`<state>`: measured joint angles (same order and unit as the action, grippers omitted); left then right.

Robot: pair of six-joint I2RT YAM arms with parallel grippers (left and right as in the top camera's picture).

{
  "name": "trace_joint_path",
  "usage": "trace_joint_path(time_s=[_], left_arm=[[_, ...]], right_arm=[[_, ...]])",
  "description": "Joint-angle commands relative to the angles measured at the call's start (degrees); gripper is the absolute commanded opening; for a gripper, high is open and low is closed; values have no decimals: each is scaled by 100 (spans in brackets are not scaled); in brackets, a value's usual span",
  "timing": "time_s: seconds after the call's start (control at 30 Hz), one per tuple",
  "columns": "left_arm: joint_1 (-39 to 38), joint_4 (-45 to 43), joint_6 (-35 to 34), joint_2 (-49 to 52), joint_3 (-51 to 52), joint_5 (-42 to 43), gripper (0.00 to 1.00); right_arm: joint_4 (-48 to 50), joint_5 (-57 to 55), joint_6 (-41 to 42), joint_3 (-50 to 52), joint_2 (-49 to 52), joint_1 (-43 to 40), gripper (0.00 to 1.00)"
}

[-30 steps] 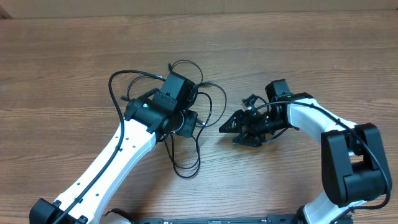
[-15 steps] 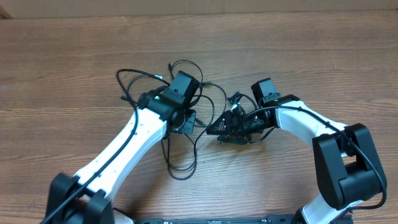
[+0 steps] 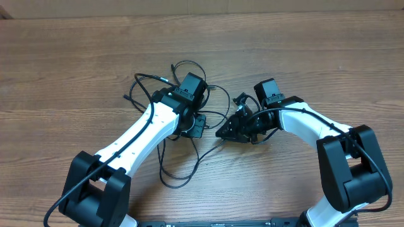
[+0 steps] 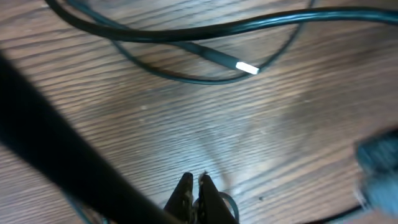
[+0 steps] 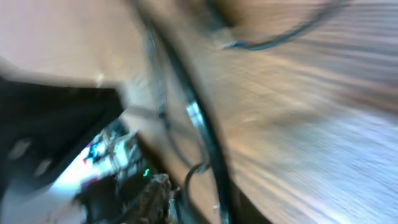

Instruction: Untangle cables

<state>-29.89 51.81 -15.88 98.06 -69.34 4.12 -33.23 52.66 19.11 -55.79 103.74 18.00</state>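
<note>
Wooden table (image 3: 63,63), brown, with grain running left to right. Lying directly on it, near the middle: thin black cables (image 3: 165,183) in loose, overlapping loops. Resting flat on the wood, in the left wrist view: one silver plug tip (image 4: 247,67).

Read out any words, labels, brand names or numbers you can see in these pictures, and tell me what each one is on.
No readable text in any view.
On the cables: plain black, and the silver plug tip shows no marking.
On the white arm covers and the wooden table: no label visible.
Right wrist view: motion-blurred, nothing legible there.
</note>
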Motion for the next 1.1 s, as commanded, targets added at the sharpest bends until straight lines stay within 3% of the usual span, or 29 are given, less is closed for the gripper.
trace_joint_path(time_s=[0.0, 0.23, 0.47, 0.5, 0.6, 0.63, 0.67, 0.9, 1.07], left_arm=[[-7, -11, 223, 37, 35, 341, 4], [-7, 42, 254, 28, 17, 341, 5], [33, 31, 260, 28, 17, 297, 4], [37, 15, 258, 28, 17, 297, 8], [35, -74, 214, 28, 17, 302, 33], [35, -101, 160, 31, 17, 302, 50], [35, -133, 120, 31, 20, 302, 60], [37, -334, 107, 31, 20, 273, 84], [42, -382, -122, 31, 17, -551, 94]], right_arm=[[-26, -1351, 767, 31, 24, 11, 21], [-153, -3171, 1115, 31, 24, 11, 19], [-197, -3399, 1115, 31, 24, 11, 18], [-199, -3401, 1115, 31, 24, 11, 18], [-197, -3401, 1115, 31, 24, 11, 18], [-197, -3401, 1115, 31, 24, 11, 18], [-197, -3401, 1115, 31, 24, 11, 18], [-197, -3401, 1115, 33, 26, 11, 19], [-197, -3421, 1115, 35, 26, 11, 19]])
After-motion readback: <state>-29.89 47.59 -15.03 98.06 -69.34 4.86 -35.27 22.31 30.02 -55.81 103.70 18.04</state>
